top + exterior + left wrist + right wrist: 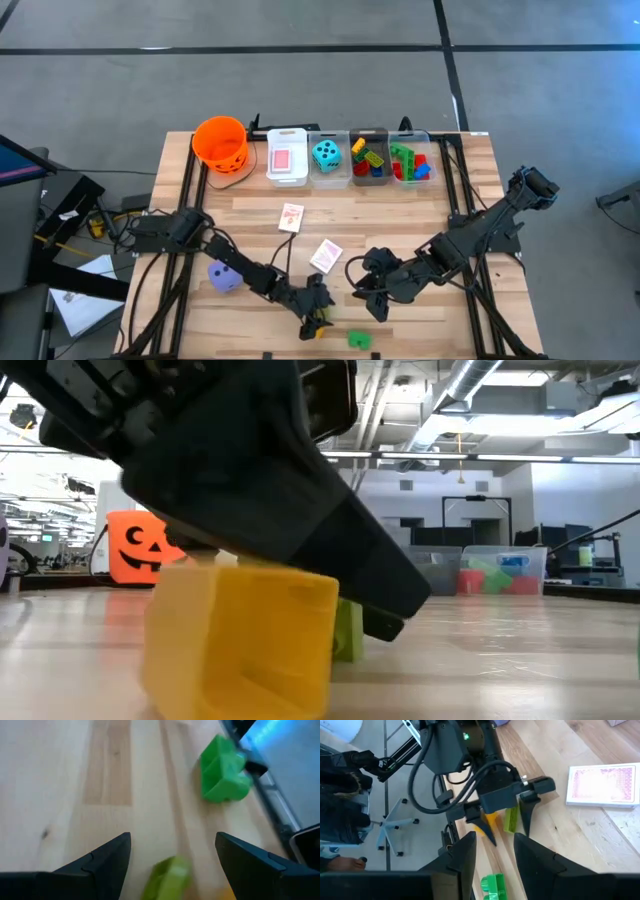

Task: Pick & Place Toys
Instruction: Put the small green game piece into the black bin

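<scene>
Lying between open left jaws: lime brick

No legible text, label, brand or number is found in any view. A jack-o'-lantern face (black eyes and mouth, not lettering) is seen on the orange bucket. Pips only are noted on the teal die.

Even, bright overhead light falls on the wooden table, with only faint shadows under the arms. At table height, ceiling lights glare in the room behind, and the yellow brick looms close and blurred. The left wrist picture is soft throughout: the green brick is smeared.
</scene>
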Robot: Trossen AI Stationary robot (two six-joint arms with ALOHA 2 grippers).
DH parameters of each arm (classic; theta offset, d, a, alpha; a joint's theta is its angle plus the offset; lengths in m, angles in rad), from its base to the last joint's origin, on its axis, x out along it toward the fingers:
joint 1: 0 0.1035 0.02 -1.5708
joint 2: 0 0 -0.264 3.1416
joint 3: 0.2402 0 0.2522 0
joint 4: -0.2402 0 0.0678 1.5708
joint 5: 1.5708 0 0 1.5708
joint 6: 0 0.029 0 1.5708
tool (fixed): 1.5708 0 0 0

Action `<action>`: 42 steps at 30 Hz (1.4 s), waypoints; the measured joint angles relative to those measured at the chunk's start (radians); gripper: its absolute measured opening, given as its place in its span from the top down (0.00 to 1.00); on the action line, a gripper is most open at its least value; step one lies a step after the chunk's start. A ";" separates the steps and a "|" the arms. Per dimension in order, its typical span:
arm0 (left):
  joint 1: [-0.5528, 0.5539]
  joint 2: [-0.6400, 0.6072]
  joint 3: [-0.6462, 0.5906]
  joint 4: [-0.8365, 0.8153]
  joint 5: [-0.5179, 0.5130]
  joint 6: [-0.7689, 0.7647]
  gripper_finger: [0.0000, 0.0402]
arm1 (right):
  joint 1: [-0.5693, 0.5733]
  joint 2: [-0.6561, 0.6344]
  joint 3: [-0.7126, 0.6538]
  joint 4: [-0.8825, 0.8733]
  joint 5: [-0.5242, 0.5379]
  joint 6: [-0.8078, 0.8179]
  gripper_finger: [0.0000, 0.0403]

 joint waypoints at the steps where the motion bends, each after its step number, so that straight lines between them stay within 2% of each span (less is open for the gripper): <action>1: 0.001 -0.001 -0.001 -0.009 0.000 0.001 0.30 | 0.000 0.000 0.000 0.000 0.000 0.000 0.68; 19: 0.007 -0.003 0.000 -0.040 0.033 0.009 0.30 | 0.000 0.000 0.000 0.000 0.000 0.000 0.68; 26: 0.020 -0.007 0.001 -0.091 0.091 0.013 0.30 | 0.000 0.000 0.000 0.000 0.000 -0.003 0.68; 37: 0.020 -0.007 -0.003 -0.142 0.100 0.134 0.30 | 0.000 0.000 0.000 0.008 -0.001 0.006 0.68; 42: 0.019 -0.006 -0.003 -0.179 0.100 0.135 0.30 | 0.000 0.000 0.000 0.008 -0.001 0.008 0.68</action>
